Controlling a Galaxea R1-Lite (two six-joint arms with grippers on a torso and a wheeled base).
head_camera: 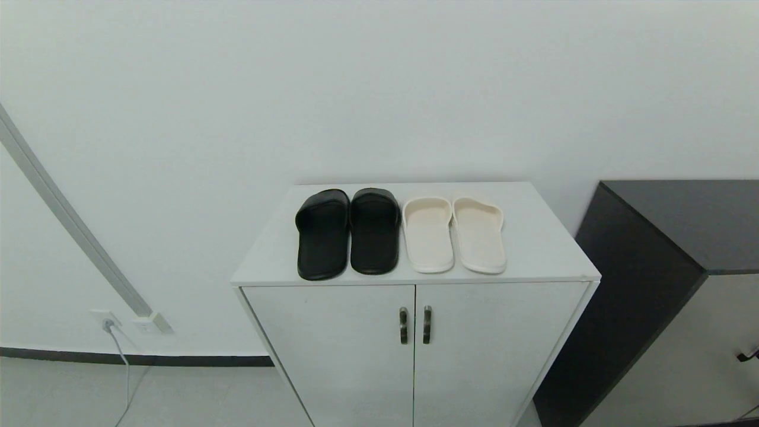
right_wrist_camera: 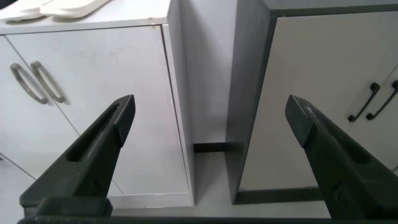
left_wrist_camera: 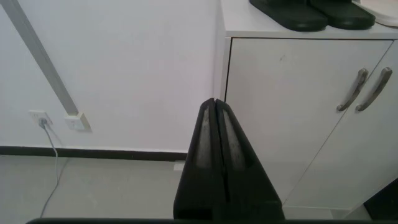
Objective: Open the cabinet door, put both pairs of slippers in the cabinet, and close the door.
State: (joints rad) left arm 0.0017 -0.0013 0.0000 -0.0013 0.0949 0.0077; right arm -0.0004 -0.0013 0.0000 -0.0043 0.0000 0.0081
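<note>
Left gripper [left_wrist_camera: 214,107] pressed shut, empty, near-left of white cabinet [head_camera: 551,252] | right gripper [right_wrist_camera: 210,106] spread wide, empty, near-right | black slippers [head_camera: 348,232] left, cream slippers [head_camera: 453,234] right, on cabinet top | doors shut | step: door opening, not begun | next: clamp a door handle [head_camera: 426,324], pull

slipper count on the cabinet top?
4, in a row on the white cabinet: from the left, first black slipper, second black slipper, first cream slipper, second cream slipper. None appears hidden.

The left tool [left_wrist_camera: 215,107] and right tool [right_wrist_camera: 211,106] have matte black, tapering fingers [right_wrist_camera: 99,144].
</note>
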